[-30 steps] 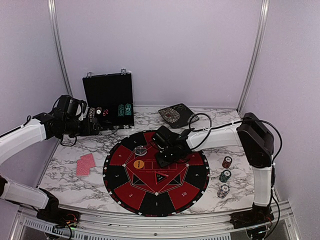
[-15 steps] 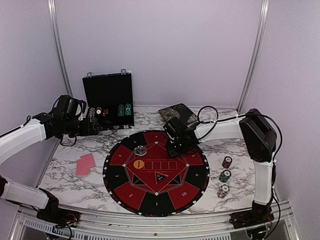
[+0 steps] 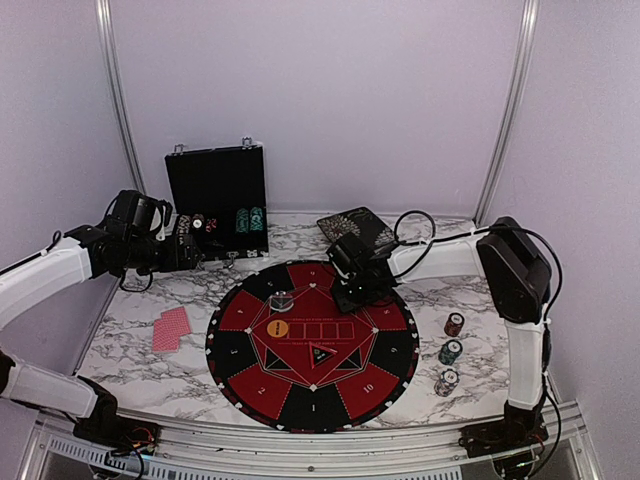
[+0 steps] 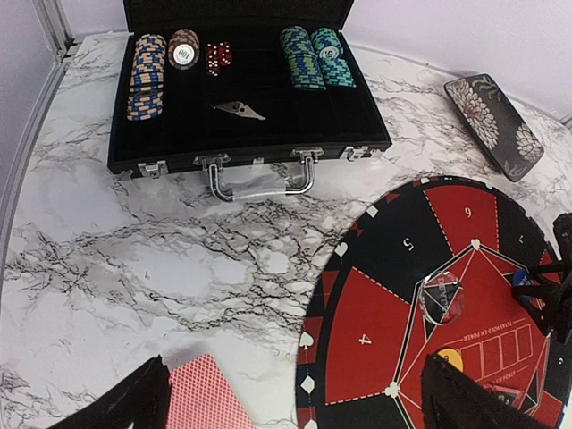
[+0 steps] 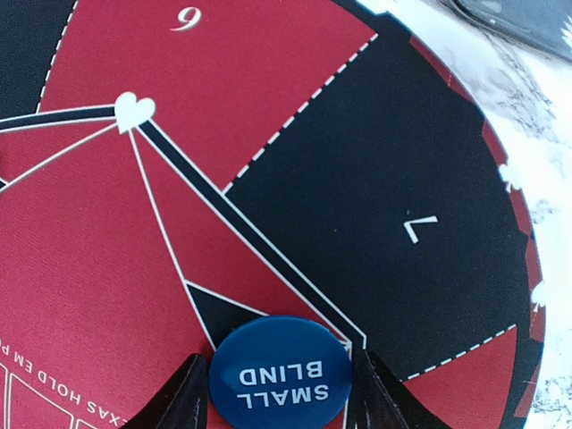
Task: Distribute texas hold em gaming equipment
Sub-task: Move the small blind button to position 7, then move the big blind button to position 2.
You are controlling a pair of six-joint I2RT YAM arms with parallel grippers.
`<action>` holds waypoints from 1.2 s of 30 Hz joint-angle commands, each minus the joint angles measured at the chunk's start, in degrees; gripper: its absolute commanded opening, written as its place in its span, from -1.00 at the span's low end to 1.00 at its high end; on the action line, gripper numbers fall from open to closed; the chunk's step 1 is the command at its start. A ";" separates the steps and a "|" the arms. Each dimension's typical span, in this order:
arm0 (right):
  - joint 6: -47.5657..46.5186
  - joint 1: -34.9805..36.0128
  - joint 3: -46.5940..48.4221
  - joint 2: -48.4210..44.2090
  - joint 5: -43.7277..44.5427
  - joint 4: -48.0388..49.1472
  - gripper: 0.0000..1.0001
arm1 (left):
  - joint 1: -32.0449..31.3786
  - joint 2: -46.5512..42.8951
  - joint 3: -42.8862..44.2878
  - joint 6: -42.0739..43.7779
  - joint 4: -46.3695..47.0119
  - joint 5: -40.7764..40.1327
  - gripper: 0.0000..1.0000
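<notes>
A blue disc marked SMALL BLIND (image 5: 279,371) lies flat on the round mat (image 3: 312,380), at the inner corner of black sector 7. My right gripper (image 5: 277,393) hangs low over it, open, with one finger close on each side of the disc. A clear disc (image 3: 281,299) and an orange disc (image 3: 280,327) rest on the mat's left half. Red-backed cards (image 3: 171,328) lie on the marble left of the mat. My left gripper (image 4: 299,402) is wide open and holds nothing, above the table between the cards (image 4: 208,398) and the case.
An open black case (image 3: 217,205) stands at the back left with chip stacks (image 4: 147,76) inside. A dark patterned box (image 3: 355,230) lies behind the mat. Three short chip stacks (image 3: 450,351) sit on the marble right of the mat.
My right gripper has moved from the mat's middle toward its back right and is now over sector 7. Its fingers have spread slightly. The left arm has not moved.
</notes>
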 commanded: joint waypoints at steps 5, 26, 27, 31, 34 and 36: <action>-0.84 -0.90 1.09 2.67 1.08 -3.02 0.07 | 0.59 0.40 -0.14 -0.18 0.50 0.80 0.98; 2.23 10.07 8.13 -0.36 -2.75 -5.83 0.22 | 1.32 0.65 -0.25 -0.52 0.66 1.87 0.98; 2.52 11.14 9.03 0.27 -3.24 -5.79 0.24 | 1.33 0.58 -0.25 -0.51 0.62 1.93 0.98; 3.23 14.59 13.30 3.15 -4.34 -6.00 0.30 | 1.33 0.50 -0.34 -0.68 0.66 2.07 0.98; 3.37 15.87 15.96 5.64 -4.77 -6.74 0.31 | 1.33 0.55 -0.34 -0.67 0.71 2.25 0.98; 3.55 16.10 17.18 7.18 -5.07 -7.03 0.34 | 1.33 0.53 -0.34 -0.60 0.67 2.28 0.98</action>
